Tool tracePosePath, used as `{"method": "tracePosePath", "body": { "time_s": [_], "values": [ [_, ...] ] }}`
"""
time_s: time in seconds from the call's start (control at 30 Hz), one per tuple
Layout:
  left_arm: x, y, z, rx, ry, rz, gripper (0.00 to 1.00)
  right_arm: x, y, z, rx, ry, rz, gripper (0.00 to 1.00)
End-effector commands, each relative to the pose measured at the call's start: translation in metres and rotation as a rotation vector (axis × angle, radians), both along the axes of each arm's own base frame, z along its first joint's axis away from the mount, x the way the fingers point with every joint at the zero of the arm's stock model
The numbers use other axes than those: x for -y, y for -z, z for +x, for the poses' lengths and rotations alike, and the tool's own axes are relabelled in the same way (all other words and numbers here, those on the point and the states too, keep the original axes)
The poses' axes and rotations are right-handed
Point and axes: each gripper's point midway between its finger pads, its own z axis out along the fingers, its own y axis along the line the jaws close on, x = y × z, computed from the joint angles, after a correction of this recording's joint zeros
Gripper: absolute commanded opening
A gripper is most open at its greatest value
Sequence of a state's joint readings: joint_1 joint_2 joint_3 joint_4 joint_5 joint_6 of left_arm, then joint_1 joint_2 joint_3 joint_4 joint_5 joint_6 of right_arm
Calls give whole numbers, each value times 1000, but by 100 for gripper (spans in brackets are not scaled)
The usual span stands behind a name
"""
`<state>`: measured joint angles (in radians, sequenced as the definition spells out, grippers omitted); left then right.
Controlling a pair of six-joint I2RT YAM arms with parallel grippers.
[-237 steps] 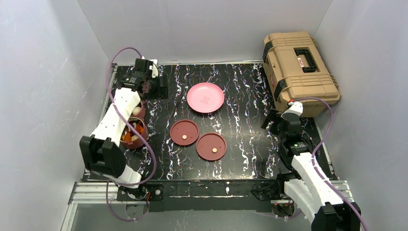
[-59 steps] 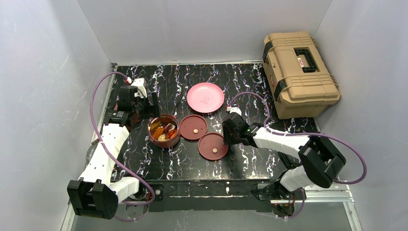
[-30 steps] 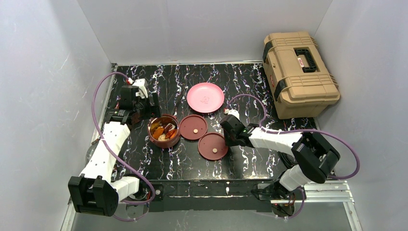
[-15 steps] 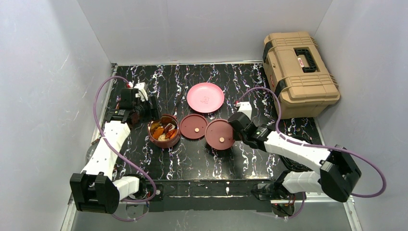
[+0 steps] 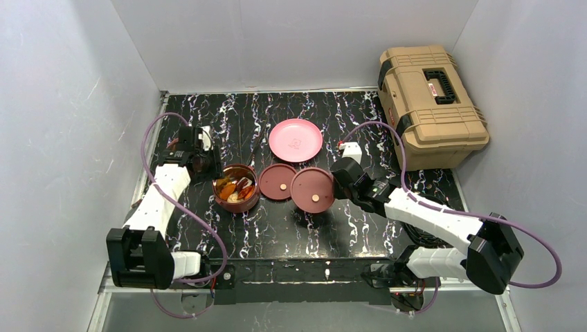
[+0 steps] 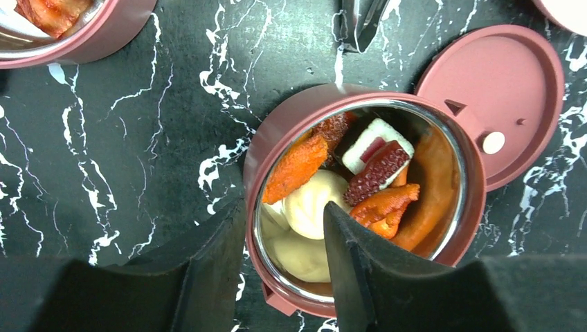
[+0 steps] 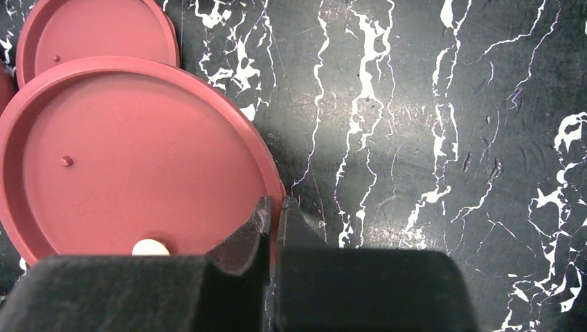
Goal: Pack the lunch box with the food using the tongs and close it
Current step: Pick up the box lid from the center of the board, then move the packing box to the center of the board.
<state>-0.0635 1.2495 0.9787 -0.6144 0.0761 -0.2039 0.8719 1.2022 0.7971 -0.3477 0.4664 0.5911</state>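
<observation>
The lunch box's maroon bowl [image 5: 235, 188] [image 6: 277, 138] holds the food [image 6: 360, 187]: orange chunks, pale buns and dark red bits. My left gripper [image 5: 210, 168] [image 6: 284, 207] straddles its near rim, open, one finger outside the wall and one over the food. A second bowl [image 6: 118, 31] shows at the top left of the left wrist view. My right gripper [image 5: 337, 181] [image 7: 275, 204] is shut on the rim of a flat maroon lid [image 5: 313, 190] [image 7: 131, 152], held above the table. Another lid [image 5: 278, 182] [image 6: 495, 104] lies beside the bowl. The tongs [image 5: 257, 144] lie left of the plate.
A pink plate [image 5: 295, 140] sits behind the lids. A large tan toolbox [image 5: 429, 104] stands at the back right corner. Grey walls close in the black marbled table [image 5: 291, 235] on three sides.
My right gripper shut on the lid, lifted it off the table and carried it back and left, beside the other lid. My left gripper's jaws narrowed round the bowl's rim.
</observation>
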Motion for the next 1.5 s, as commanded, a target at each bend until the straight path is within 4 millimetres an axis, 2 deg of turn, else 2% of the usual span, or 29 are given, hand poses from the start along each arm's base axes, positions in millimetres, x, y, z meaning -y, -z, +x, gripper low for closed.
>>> {"method": "tracePosePath", "body": {
  "time_s": [0.0, 0.17, 0.47, 0.77, 1.07, 1.3, 1.37, 1.47],
  "values": [
    [-8, 0, 1, -33, 8, 38, 39, -14, -17, 7, 31, -28, 38, 1],
    [-7, 5, 1, -52, 33, 38, 35, -18, -15, 4, 16, -46, 49, 1],
    [-5, 13, 3, -83, 63, 33, 21, -20, -15, 3, 11, -56, 56, 1],
    [24, 11, 4, -59, 163, -101, 11, -28, -17, 2, 1, -82, 76, 1],
    [55, 9, -2, -60, 258, -162, 10, -43, -37, 7, 18, -107, 135, 1],
    [88, 4, -10, -74, 352, -267, 15, -57, -47, 16, 22, -123, 142, 1],
    [90, 2, -10, -72, 357, -272, 17, -64, -52, 20, 23, -130, 153, 1],
    [79, -1, -6, -44, 320, -214, 23, -76, -57, 24, 19, -146, 169, 1]
  ]
}}
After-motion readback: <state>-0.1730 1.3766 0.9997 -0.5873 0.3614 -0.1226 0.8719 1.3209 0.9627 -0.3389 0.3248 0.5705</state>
